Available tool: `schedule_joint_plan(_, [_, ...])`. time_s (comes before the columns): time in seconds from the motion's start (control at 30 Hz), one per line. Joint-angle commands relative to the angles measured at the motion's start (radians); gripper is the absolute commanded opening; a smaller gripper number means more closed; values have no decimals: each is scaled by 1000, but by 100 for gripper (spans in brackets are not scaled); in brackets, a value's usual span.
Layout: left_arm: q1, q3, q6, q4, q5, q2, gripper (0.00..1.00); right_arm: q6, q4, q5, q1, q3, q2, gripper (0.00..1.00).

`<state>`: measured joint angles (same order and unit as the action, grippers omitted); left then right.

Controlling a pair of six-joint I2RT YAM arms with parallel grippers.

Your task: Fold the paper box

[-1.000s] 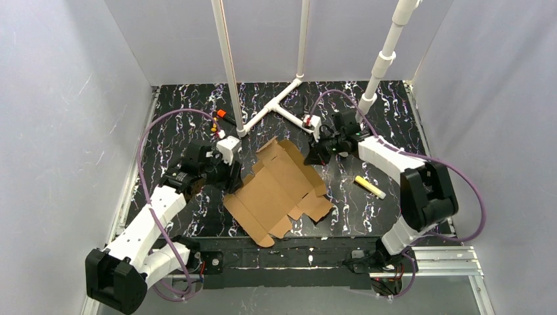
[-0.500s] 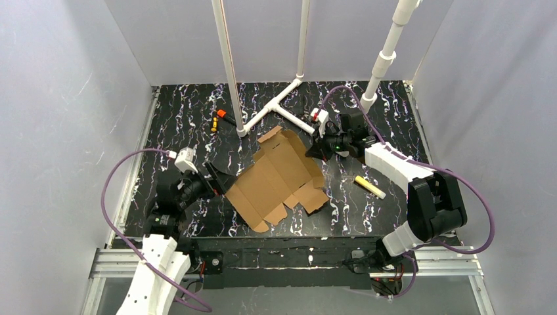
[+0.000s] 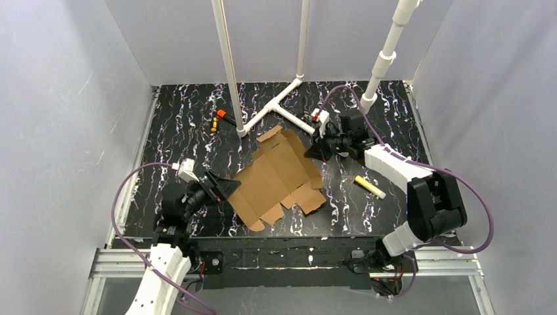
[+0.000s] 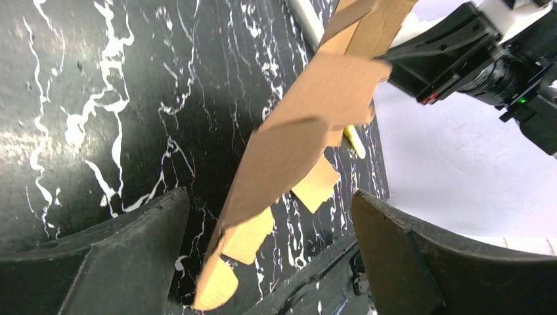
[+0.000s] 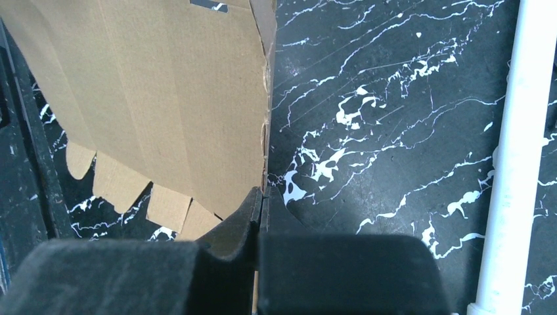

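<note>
In the right wrist view the paper box [image 5: 164,98] ran off the top and left edges, and its near edge vanished between the pressed-together fingers of the right end effector [image 5: 261,216]. From above, the orange-and-red item [image 3: 217,118] on the worktop [image 3: 177,131] was too small to identify. The left arm [image 3: 161,289] was cut off by the bottom edge.

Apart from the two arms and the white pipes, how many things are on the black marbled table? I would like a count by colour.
Brown: 1, flat corrugated cardboard sheet
Yellow: 2, short stick and small object
Orange: 1, small object
Total: 4
</note>
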<state>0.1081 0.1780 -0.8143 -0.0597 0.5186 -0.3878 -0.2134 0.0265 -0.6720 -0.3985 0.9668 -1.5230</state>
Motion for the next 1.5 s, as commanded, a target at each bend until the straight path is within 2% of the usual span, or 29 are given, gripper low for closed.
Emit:
schedule_joint_plan(0.0, [27, -47, -59, -32, 32, -34, 89, 116, -100, -22, 28, -22, 1, 1])
schedule_joint_plan(0.2, [94, -65, -68, -63, -58, -57, 86, 225, -181, 25, 33, -67, -10, 1])
schedule_joint_plan(0.33, [128, -84, -81, -179, -96, -128, 79, 279, -222, 20, 35, -86, -21, 1])
schedule_joint_plan(0.6, [168, -86, -77, -408, -85, -263, 72, 356, -288, -38, 56, -108, -29, 1])
schedule_joint_plan(0.8, [168, -108, -75, -441, -107, -209, 70, 391, -318, -60, 66, -119, -26, 1])
schedule_joint_plan(0.97, [167, -132, -77, -458, -112, -168, 64, 417, -339, -76, 66, -124, -29, 1])
schedule_joint_plan(1.37, [167, -108, -9, -464, -141, -273, 47, 461, -396, -155, 66, -134, -34, 1])
schedule_joint_plan(1.47, [167, -106, 17, -464, -161, -297, 46, 463, -401, -169, 64, -134, -37, 1])
